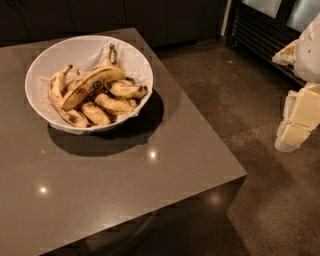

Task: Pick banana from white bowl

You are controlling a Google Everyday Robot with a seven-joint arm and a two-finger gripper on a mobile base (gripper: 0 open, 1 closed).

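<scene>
**A:** Where is the banana?

**B:** The banana [85, 91] lies on top of the heap in the white bowl [75, 47]. It slants across the middle from about 8 o'clock up to 2 o'clock. A small dark patch sits at its mid-length.

**A:** What is packed around it?

**B:** Shorter bananas [114, 104] with brown spots lie under and beside it. One curves along the bowl's wall at 9 o'clock, and several crowd the 4 to 6 o'clock side. Crinkled white paper [134, 59] lines the bowl and shows most clearly from 1 to 3 o'clock.

**A:** And where is the bowl?

**B:** It stands on a grey-brown table [125, 195], toward the table's 10 o'clock part. Its dark shadow falls on the tabletop toward 5 o'clock.

**A:** Where is the gripper?

**B:** The gripper [296, 131] is at 3 o'clock in the view, against the right edge. It appears as pale cream blocks below a white part of the arm. It is off the table, over the dark floor [240, 90], and well apart from the bowl. It is wide open.

**A:** What is behind all that?

**B:** Dark cabinets [125, 15] run along 12 o'clock, and a glass-fronted unit [270, 12] stands at 1 o'clock.
</scene>
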